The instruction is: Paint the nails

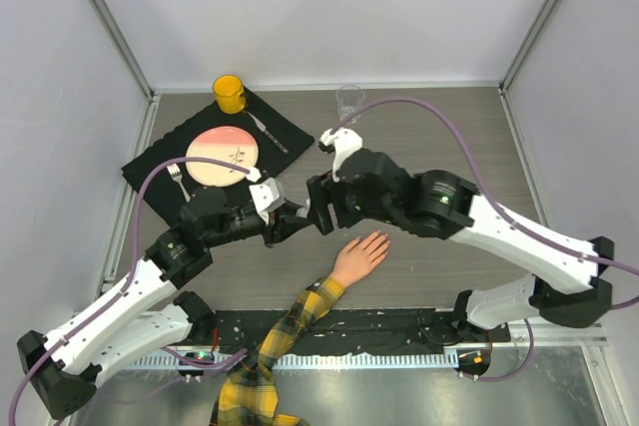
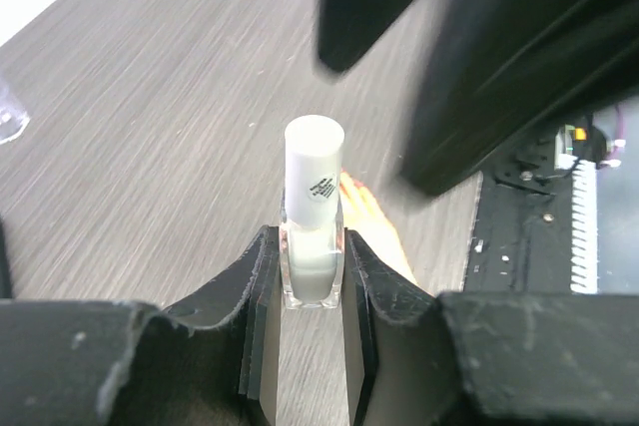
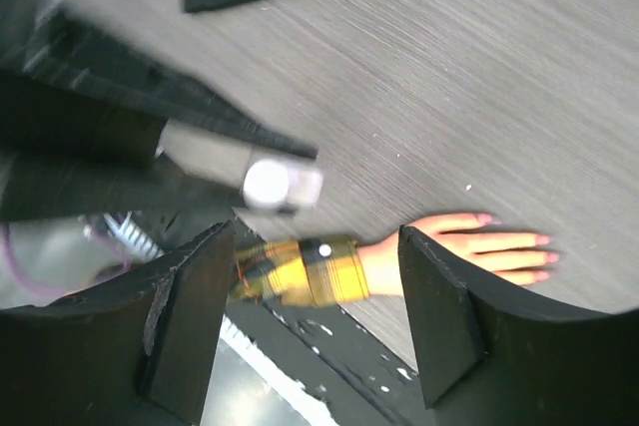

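Note:
The peach mannequin hand lies palm down near the table's front, on an arm in a yellow-black plaid sleeve. Its nails show pink in the right wrist view, at the fingertips. My left gripper is shut on a small clear bottle with a white cap, held upright above the table. My right gripper is open and empty, just above and beside the bottle's cap. The hand also shows behind the bottle in the left wrist view.
A black placemat at the back left holds a pink plate, a fork and a knife. A yellow cup and a clear glass stand at the back. A black strip runs along the front edge.

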